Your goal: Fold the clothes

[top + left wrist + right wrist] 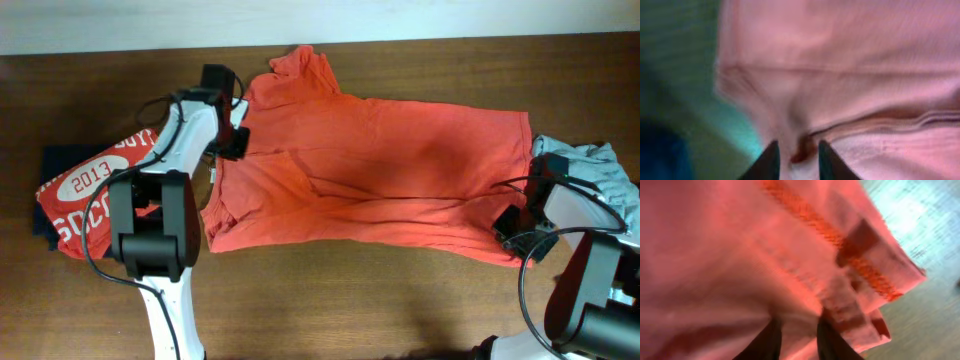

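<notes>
- Overhead: the orange shirt [380, 170] lies spread across the tabletop [350, 300], with bare wood in front of it. The left gripper [235, 140] is at its left end and the right gripper [513, 230] at its right hem corner. A folded shirt [80, 200] on a navy shirt [50, 160] lies to its left, and a grey shirt [600, 160] touches its right end.
- Left wrist: the fingers [771, 162] straddle a ridge of the shirt; I cannot tell whether they are clamped or released.
- Right wrist: the fingers [826, 342] straddle cloth near the stitched hem [840, 245]; again I cannot tell.

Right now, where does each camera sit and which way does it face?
Overhead: above the table, looking straight down at the spread orange-red shirt; both arms show, left gripper, right gripper.
Left wrist: on the left arm, looking along its fingers at shirt fabric.
Right wrist: same, fingers, at the shirt's hem.
Shared: all three see that shirt.
</notes>
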Robot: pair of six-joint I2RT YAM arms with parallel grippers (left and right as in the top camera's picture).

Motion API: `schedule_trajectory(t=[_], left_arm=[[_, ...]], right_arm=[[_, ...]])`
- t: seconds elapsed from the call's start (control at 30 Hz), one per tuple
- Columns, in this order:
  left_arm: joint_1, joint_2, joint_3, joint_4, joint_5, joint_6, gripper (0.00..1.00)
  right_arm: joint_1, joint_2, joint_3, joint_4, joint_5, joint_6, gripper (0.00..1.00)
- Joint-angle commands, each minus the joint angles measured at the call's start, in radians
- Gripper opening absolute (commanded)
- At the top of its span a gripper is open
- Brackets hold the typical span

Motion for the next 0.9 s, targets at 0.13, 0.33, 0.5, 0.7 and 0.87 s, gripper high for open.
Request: schedule_trajectory(t=[0.13, 0.33, 0.5, 0.7, 0.87], left_arm=[[-0.022, -0.051, 0.244, -0.284, -0.026, -0.028, 0.27], [-0.040, -0.074, 0.235, -0.421, 0.086, -0.031, 0.27], [-0.064, -0.074, 0.132, -0.415, 0.085, -0.035, 0.27], [-0.072, -0.074, -0.135, -0.211, 0.084, -0.054, 0.26], [-0.071, -0.074, -0.296, -0.010, 0.050, -0.055, 0.26]], right_arm=[[-0.001, -0.185, 0.034, -0.014, -0.190, -0.077, 0.45], [-0.001, -0.190, 0.033, -0.033, -0.235, -0.077, 0.46], [-0.001, -0.169, 0.033, -0.015, -0.234, -0.077, 0.45], [-0.001, -0.126, 0.031, 0.074, -0.230, -0.076, 0.34], [-0.001, -0.062, 0.031, 0.130, -0.230, -0.076, 0.28]])
